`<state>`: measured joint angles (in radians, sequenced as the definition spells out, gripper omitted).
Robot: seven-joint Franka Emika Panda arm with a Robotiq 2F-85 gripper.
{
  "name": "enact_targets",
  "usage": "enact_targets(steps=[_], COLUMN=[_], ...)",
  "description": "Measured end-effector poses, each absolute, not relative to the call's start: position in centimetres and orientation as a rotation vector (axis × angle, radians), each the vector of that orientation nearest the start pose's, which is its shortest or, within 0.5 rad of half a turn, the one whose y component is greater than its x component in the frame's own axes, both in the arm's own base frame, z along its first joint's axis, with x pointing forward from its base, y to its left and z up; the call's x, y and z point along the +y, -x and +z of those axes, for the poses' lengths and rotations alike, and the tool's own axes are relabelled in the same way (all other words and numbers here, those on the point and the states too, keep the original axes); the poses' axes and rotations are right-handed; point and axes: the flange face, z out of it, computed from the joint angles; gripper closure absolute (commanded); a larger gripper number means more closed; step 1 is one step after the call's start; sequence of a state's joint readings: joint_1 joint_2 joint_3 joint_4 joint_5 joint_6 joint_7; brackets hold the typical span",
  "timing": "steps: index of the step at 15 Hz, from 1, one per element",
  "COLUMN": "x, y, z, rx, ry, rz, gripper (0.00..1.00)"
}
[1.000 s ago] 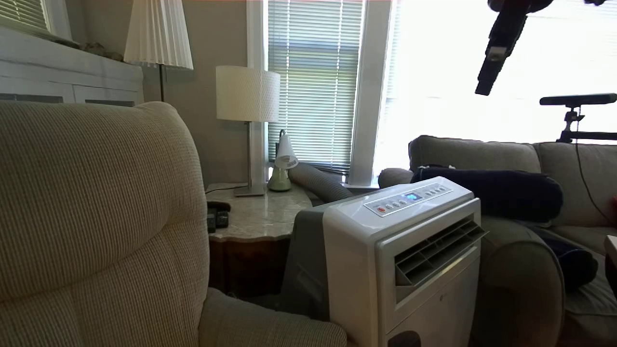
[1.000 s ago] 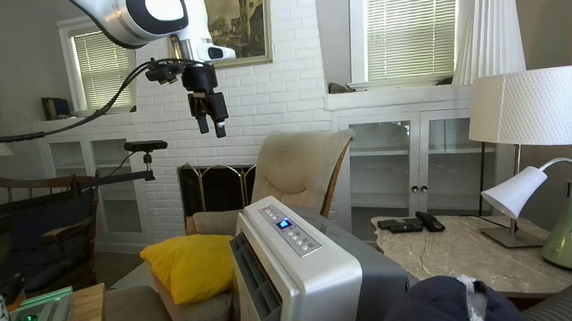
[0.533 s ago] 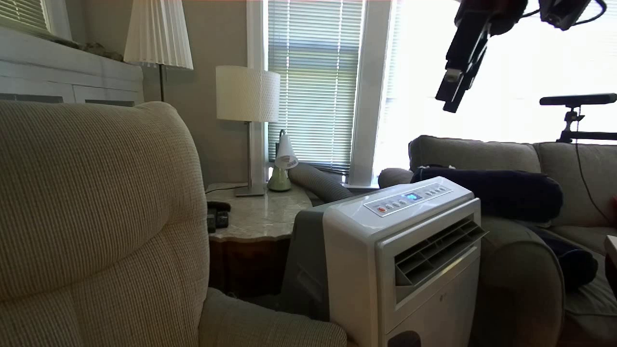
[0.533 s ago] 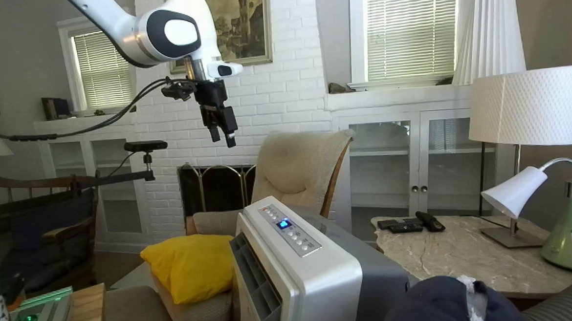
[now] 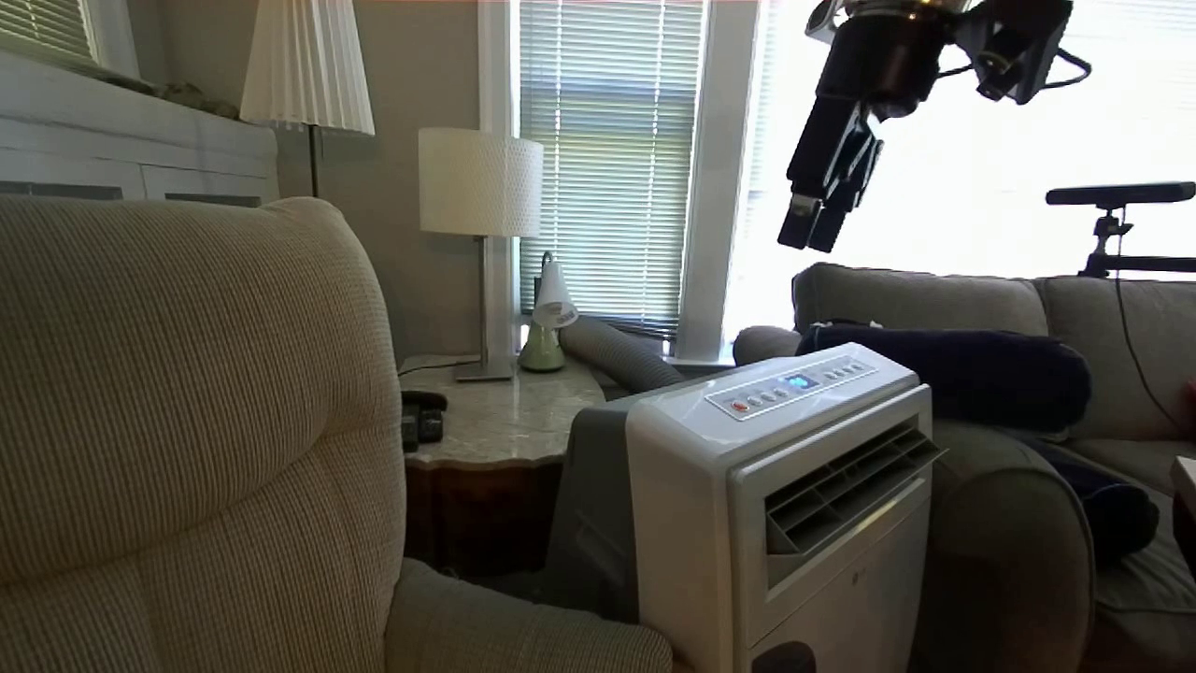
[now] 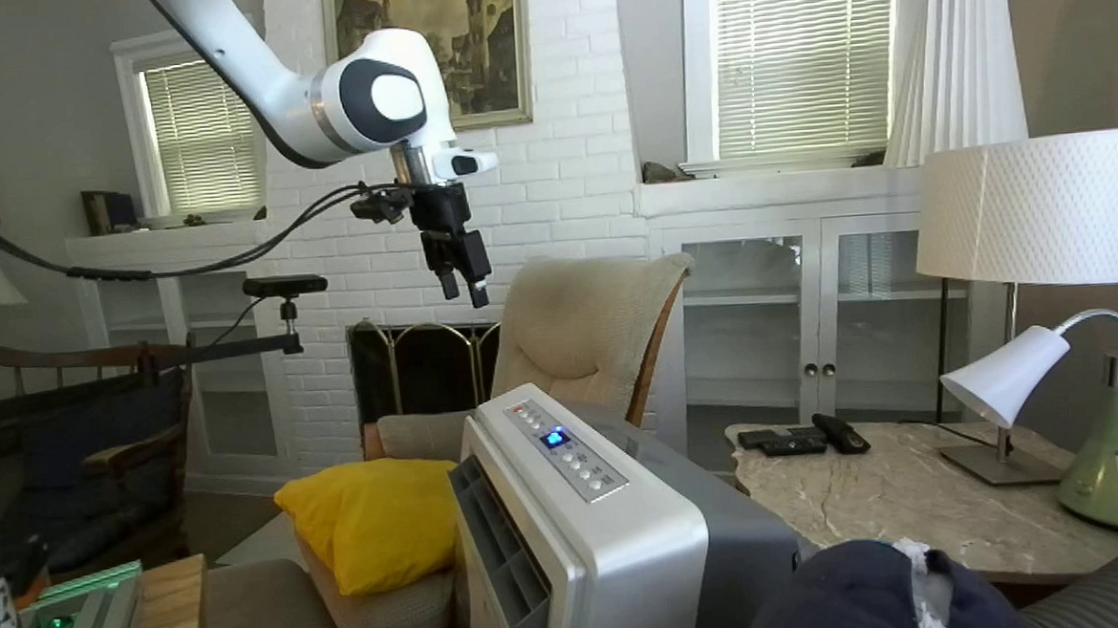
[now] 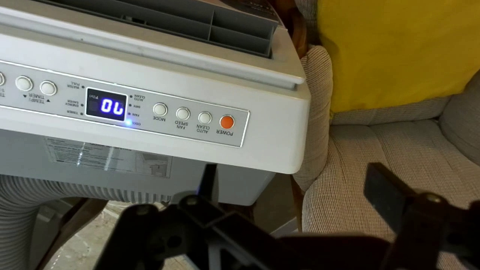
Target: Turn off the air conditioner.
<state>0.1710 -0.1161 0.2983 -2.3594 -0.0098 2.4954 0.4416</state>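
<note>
The air conditioner (image 5: 687, 533), a smooth white box with angular dark louvres (image 5: 855, 486) and a round orange button (image 7: 227, 122) on its flat grey panel (image 7: 171, 105), stands between a ribbed-fabric armchair (image 5: 187, 393) and a sofa (image 5: 1009, 533), near a veined, wavy-edged table (image 6: 875, 508). The black tool (image 6: 464, 292) hangs higher, apart from it, released, with blocky fingers (image 7: 386, 195) spread.

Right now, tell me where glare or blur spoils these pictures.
In an exterior view, the window is blown out to white, with the tool dark against it; in both exterior views, the display smears to a blue glow; in the wrist view, its digits show clearly, glare streaks the printed label, and the tool's fingers look dark and slightly soft.
</note>
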Motion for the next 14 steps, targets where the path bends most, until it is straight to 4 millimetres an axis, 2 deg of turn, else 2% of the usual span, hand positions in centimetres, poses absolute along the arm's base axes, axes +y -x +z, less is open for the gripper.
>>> enact_targets(steps=[6,14], x=[23.6,23.5], y=[-46.6,-46.7], z=[37.1,36.8], rx=[-0.026,-0.020], ry=[3.086,3.088], rz=[-0.303,-0.293], gripper=[0.00,0.00])
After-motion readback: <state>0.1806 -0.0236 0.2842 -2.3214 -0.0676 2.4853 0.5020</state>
